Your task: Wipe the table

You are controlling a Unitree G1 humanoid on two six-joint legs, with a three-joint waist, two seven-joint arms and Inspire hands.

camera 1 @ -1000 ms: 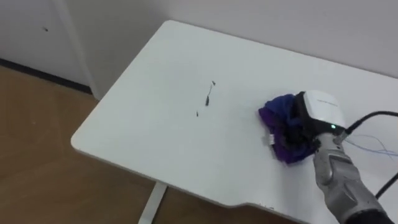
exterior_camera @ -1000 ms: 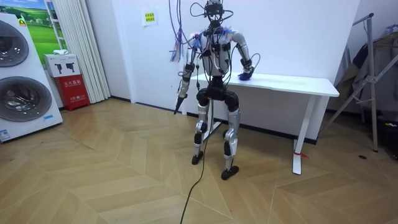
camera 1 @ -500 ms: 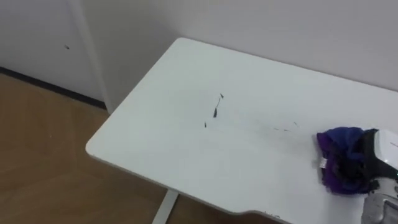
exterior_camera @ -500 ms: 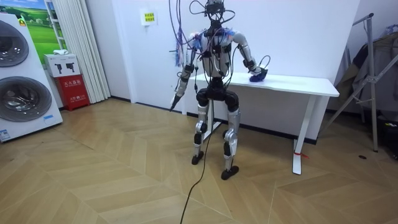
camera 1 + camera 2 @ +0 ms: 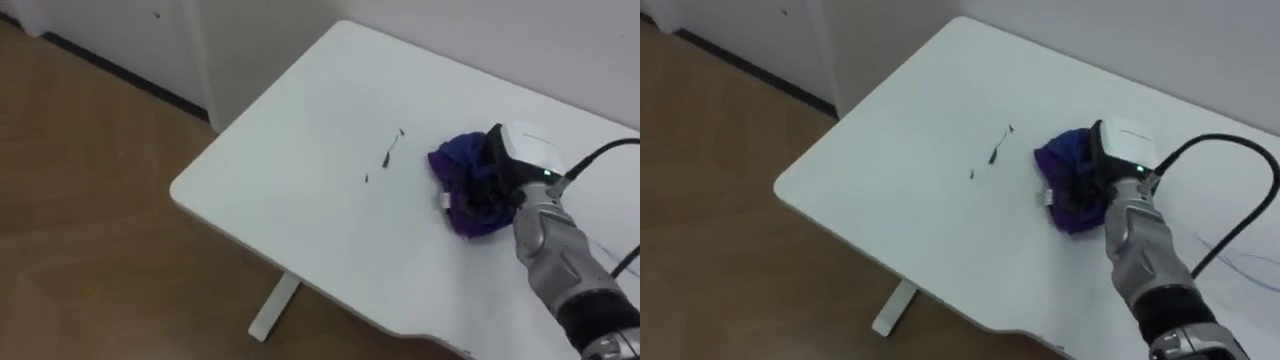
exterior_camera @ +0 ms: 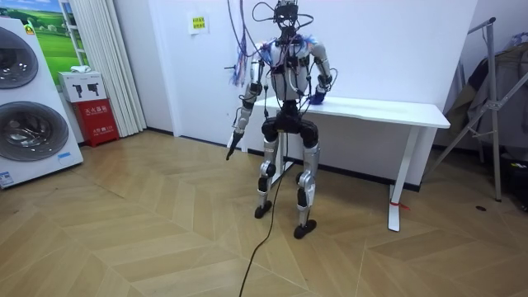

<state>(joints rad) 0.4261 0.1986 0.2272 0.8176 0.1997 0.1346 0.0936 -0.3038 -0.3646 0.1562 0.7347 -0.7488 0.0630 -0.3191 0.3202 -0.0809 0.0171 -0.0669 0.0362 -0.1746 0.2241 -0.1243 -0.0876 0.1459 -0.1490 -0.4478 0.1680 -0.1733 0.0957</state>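
We judge the wiping unfinished: 3 small dark marks [image 5: 386,158] lie on the white table [image 5: 290,210], just left of the purple cloth [image 5: 460,170]. The cloth sits bunched on the table under our right hand [image 5: 525,150], whose fingers are curled into it, pressing it down. Our left hand [image 6: 234,147] hangs at our side; its fingers are wide open. What is left, as we see it, is a sweep leftward over the marks. Bare table lies open that way up to the left end. The near edge drops to the floor [image 5: 90,200], and the wall [image 5: 560,40] closes the far side.
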